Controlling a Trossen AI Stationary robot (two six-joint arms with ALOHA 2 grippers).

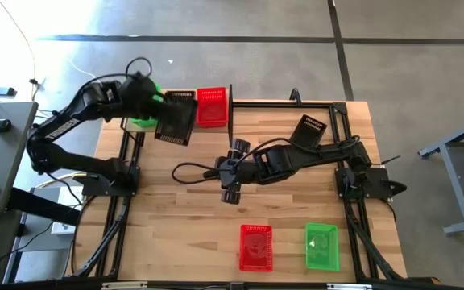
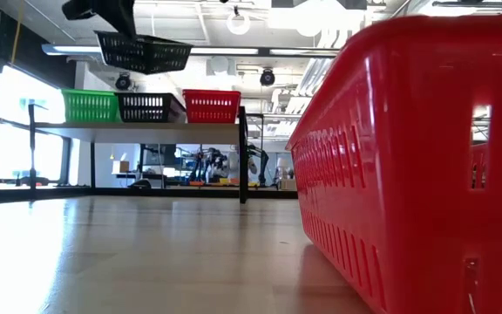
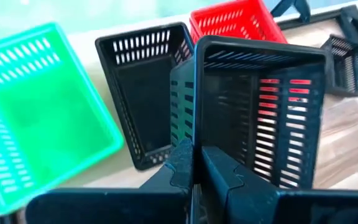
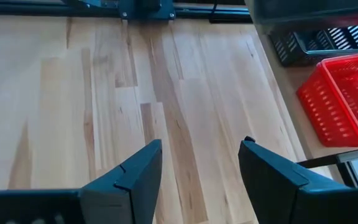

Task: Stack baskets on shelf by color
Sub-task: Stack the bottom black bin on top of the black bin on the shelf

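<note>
high view: the left gripper (image 1: 161, 103) is clenched on a black basket (image 1: 176, 118) and holds it up over the back left of the table, by the shelf (image 1: 125, 123). it looks ready to go on the black pile. a red basket (image 1: 212, 106) and a green basket (image 1: 144, 121) sit on the shelf. the right gripper (image 1: 234, 171) hangs over the middle of the table, fingers spread, holding nothing, maybe so it keeps out of the way. another black basket (image 1: 309, 130), a red one (image 1: 255, 246) and a green one (image 1: 321, 246) wait on the table.
low view: the shelf top (image 2: 151, 127) has green (image 2: 91, 105), black (image 2: 151, 107) and red (image 2: 211, 105) side by side, one color per spot. the held basket (image 2: 144, 52) floats above them. a red basket (image 2: 408, 157) is very close to the camera.
left wrist view: the fingers (image 3: 229, 177) pinch the rim of the held basket (image 3: 253, 118), tipped up. the shelf's black one (image 3: 143, 87) is just beyond.
right wrist view: two fingers (image 4: 135, 174) stand apart over bare table wood (image 4: 104, 93).
</note>
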